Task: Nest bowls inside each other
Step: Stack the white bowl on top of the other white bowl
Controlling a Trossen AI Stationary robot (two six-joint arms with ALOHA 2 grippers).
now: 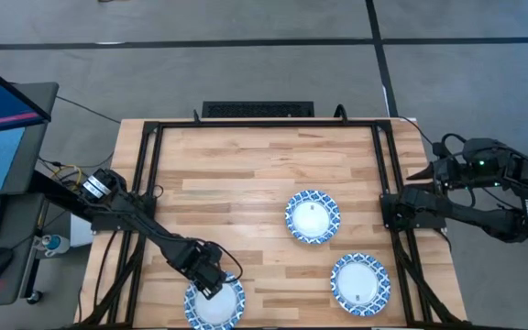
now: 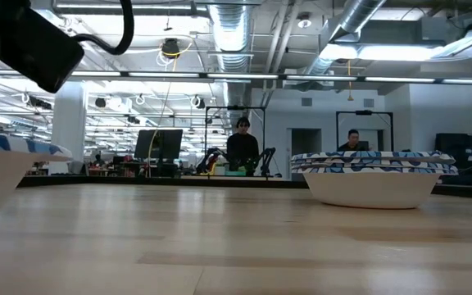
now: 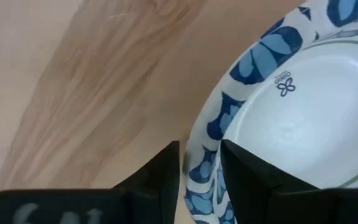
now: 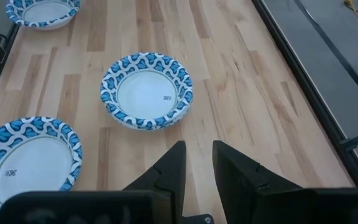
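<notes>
Three bowls, white with blue-patterned rims, rest on the wooden table: one at the middle (image 1: pixel 311 216), one near the right front (image 1: pixel 359 282), one at the left front edge (image 1: pixel 214 302). My left gripper (image 1: pixel 209 280) points down over the far-left rim of the left front bowl (image 3: pixel 303 106), open. One finger (image 3: pixel 164 176) stands outside the rim and the other (image 3: pixel 248 177) over the bowl's inside. My right gripper (image 4: pixel 197 163) hangs off the table's right edge (image 1: pixel 400 209), slightly open, with nothing between its fingers. My left gripper comes from above, pointing down, its two fingers astride the bowl's patterned rim (image 3: pixel 199 163) at the bowl's far-left side. Whether either finger touches the rim, I cannot tell. The bowl rests on the table.
Black frame rails (image 1: pixel 145 183) run along the table's left, far and right sides. Bare wood (image 1: pixel 227 174) fills the table's far half. In the low view a bowl (image 2: pixel 373 176) stands at the right; people stand in the room behind.
</notes>
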